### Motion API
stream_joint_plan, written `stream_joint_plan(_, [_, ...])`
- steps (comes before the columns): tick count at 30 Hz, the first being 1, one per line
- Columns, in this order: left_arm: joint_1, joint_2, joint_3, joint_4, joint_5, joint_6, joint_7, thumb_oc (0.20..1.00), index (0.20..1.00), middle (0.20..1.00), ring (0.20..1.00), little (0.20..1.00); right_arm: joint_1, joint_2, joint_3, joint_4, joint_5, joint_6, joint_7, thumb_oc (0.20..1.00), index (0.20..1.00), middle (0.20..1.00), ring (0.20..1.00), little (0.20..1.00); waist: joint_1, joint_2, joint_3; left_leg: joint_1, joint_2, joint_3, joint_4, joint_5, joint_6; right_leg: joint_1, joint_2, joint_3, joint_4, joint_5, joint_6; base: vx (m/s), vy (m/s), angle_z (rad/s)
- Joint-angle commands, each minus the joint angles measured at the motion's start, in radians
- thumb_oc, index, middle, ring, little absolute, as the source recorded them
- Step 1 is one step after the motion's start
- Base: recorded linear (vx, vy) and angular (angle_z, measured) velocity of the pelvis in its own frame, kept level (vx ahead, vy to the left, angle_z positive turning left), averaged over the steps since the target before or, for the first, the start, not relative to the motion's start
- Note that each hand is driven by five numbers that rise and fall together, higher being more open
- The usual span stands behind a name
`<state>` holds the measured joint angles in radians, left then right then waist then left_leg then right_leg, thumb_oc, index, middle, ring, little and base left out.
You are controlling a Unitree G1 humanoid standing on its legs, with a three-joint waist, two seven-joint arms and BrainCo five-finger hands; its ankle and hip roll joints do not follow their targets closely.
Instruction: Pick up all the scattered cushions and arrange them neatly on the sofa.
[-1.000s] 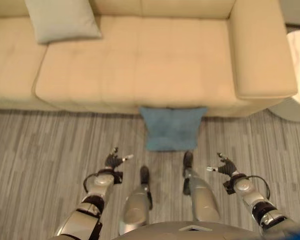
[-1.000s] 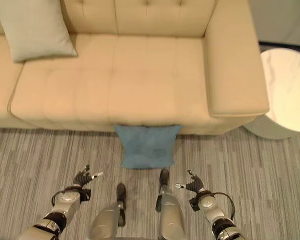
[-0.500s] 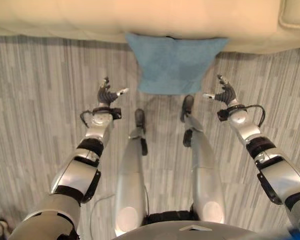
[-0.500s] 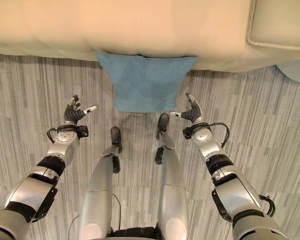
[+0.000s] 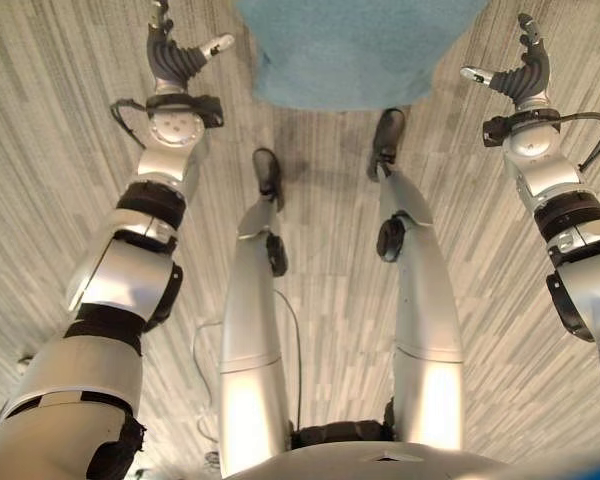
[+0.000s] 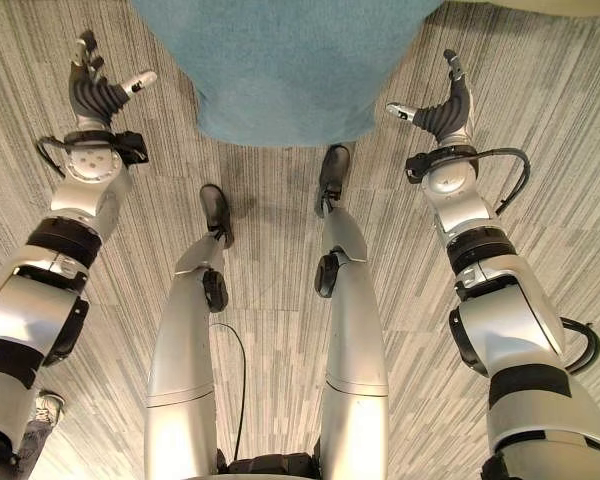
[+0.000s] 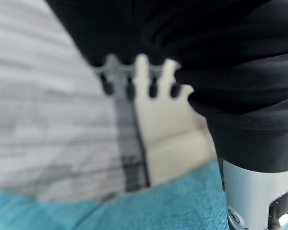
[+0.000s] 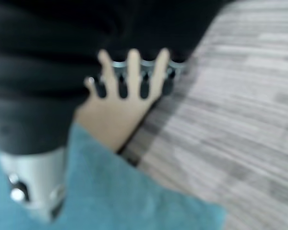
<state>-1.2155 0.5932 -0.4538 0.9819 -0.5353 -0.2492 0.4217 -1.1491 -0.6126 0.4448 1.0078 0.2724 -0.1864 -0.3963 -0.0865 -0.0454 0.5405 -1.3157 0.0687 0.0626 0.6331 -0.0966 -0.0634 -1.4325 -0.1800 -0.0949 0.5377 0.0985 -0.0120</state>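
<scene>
One blue cushion (image 6: 280, 65) on the striped floor (image 6: 280, 300), at twelve o'clock in the head views, leaning against the sofa's front with its near edge just beyond the robot's stance. Not yet lifted; touched by neither hand.

Left hand (image 5: 175, 60) at about eleven o'clock, just beside the cushion's left edge but apart from it, fingers loosely spread and thumb stuck out toward the fabric, holding nothing. Right hand (image 6: 442, 110) at about one o'clock, just off the cushion's right edge, likewise relaxed and empty, thumb pointing inward. Palms facing each other across the cushion, bracketing it.

From the left wrist, dark fingertips (image 7: 129, 88) held straight, with pale sofa (image 7: 168, 139) beyond them and blue fabric close underneath. From the right wrist, the same picture: straight fingertips (image 8: 134, 86), a wedge of sofa base past them, cushion corner in the near field.

Judged as early in the pick: hands positioned either side, no contact made. Left to do here: close in on both edges, squeeze, raise, carry to the seat, set down tidily. Cannot tell from these views how many cushions already sit on the sofa or how many others lie elsewhere on the floor. Soft and broad, so likely to sag if gripped too near one corner.
</scene>
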Motion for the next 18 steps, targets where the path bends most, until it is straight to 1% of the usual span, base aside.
stream_joint_plan(1, [0.074,0.006,0.024,-0.041,-0.023,-0.040,-0.009,1.000,1.000,1.000,1.000,1.000,0.034,-0.054,0.059,-0.034,0.028,-0.025,0.005,1.000,1.000,1.000,1.000,1.000,-0.014,0.066,-0.082,-0.005,0.021,-0.007,-0.082,0.063,-0.010,-0.007,0.020,0.080,0.088,-0.076,0.135,0.02,-0.010,-0.04])
stream_joint_plan(3, [0.052,-0.002,0.011,-0.043,-0.038,-0.042,-0.014,1.000,1.000,1.000,1.000,1.000,0.017,-0.054,0.076,-0.032,0.027,-0.023,0.014,1.000,1.000,1.000,1.000,1.000,-0.016,0.066,-0.082,-0.013,0.024,-0.007,-0.083,0.066,-0.010,-0.016,0.022,0.082,0.089,-0.075,0.136,0.01,-0.010,-0.07])
stream_joint_plan(5, [-0.034,-0.042,-0.028,-0.045,-0.087,-0.052,-0.022,1.000,1.000,1.000,1.000,1.000,-0.048,-0.033,0.124,-0.018,0.053,-0.020,0.038,1.000,1.000,1.000,1.000,1.000,-0.019,0.067,-0.079,-0.035,0.025,-0.009,-0.090,0.075,-0.012,-0.041,0.027,0.082,0.095,-0.073,0.141,0.01,-0.045,-0.01])
stream_joint_plan(7, [-0.077,-0.066,-0.057,-0.039,-0.117,-0.051,-0.041,1.000,1.000,1.000,1.000,1.000,-0.096,-0.011,0.154,-0.015,0.081,-0.022,0.050,1.000,1.000,1.000,1.000,1.000,-0.022,0.064,-0.071,-0.047,0.029,-0.009,-0.085,0.078,-0.011,-0.052,0.034,0.084,0.100,-0.068,0.142,0.00,-0.038,0.02])
stream_joint_plan(9, [-0.091,-0.085,-0.074,-0.045,-0.118,-0.049,-0.044,1.000,1.000,1.000,1.000,1.000,-0.113,-0.001,0.164,-0.016,0.094,-0.024,0.053,1.000,1.000,1.000,1.000,1.000,-0.023,0.065,-0.068,-0.052,0.029,-0.009,-0.082,0.079,-0.011,-0.057,0.035,0.082,0.105,-0.068,0.143,0.00,0.000,0.00])
stream_joint_plan(12, [-0.120,-0.134,-0.107,-0.056,-0.111,-0.045,-0.046,1.000,1.000,1.000,1.000,1.000,-0.169,0.036,0.220,-0.038,0.085,-0.025,0.066,1.000,1.000,1.000,1.000,1.000,-0.020,0.069,-0.068,-0.063,0.028,-0.009,-0.073,0.081,-0.009,-0.070,0.041,0.083,0.115,-0.069,0.141,0.00,-0.010,-0.01])
stream_joint_plan(14, [-0.121,-0.157,-0.116,-0.076,-0.110,-0.048,-0.038,1.000,1.000,1.000,1.000,1.000,-0.191,0.071,0.243,-0.100,0.086,-0.031,0.071,1.000,1.000,1.000,1.000,1.000,-0.018,0.068,-0.071,-0.071,0.031,-0.009,-0.063,0.081,-0.010,-0.080,0.044,0.084,0.125,-0.070,0.138,0.00,-0.033,-0.02])
stream_joint_plan(15, [-0.119,-0.166,-0.116,-0.080,-0.105,-0.047,-0.032,1.000,1.000,1.000,1.000,1.000,-0.193,0.109,0.249,-0.135,0.095,-0.038,0.072,1.000,1.000,1.000,1.000,1.000,-0.017,0.068,-0.073,-0.073,0.033,-0.008,-0.062,0.083,-0.011,-0.085,0.046,0.083,0.129,-0.071,0.137,0.00,0.000,0.00])
stream_joint_plan(16, [-0.120,-0.170,-0.113,-0.081,-0.108,-0.047,-0.030,1.000,1.000,1.000,1.000,1.000,-0.200,0.127,0.258,-0.149,0.092,-0.038,0.074,1.000,1.000,1.000,1.000,1.000,-0.017,0.067,-0.076,-0.074,0.034,-0.008,-0.060,0.082,-0.011,-0.086,0.048,0.083,0.129,-0.071,0.135,0.00,-0.019,-0.06])
stream_joint_plan(17, [-0.115,-0.187,-0.107,-0.092,-0.117,-0.051,-0.022,1.000,1.000,1.000,1.000,1.000,-0.203,0.182,0.272,-0.180,0.094,-0.040,0.080,1.000,1.000,1.000,1.000,1.000,-0.014,0.068,-0.080,-0.076,0.036,-0.004,-0.061,0.083,-0.011,-0.092,0.050,0.081,0.130,-0.071,0.134,0.01,-0.012,-0.09])
stream_joint_plan(18, [-0.112,-0.204,-0.098,-0.102,-0.130,-0.058,-0.012,1.000,1.000,1.000,1.000,1.000,-0.191,0.269,0.282,-0.223,0.114,-0.053,0.097,1.000,1.000,1.000,1.000,1.000,-0.008,0.072,-0.087,-0.079,0.038,-0.006,-0.063,0.084,-0.009,-0.098,0.054,0.078,0.132,-0.072,0.136,0.01,-0.018,-0.11])
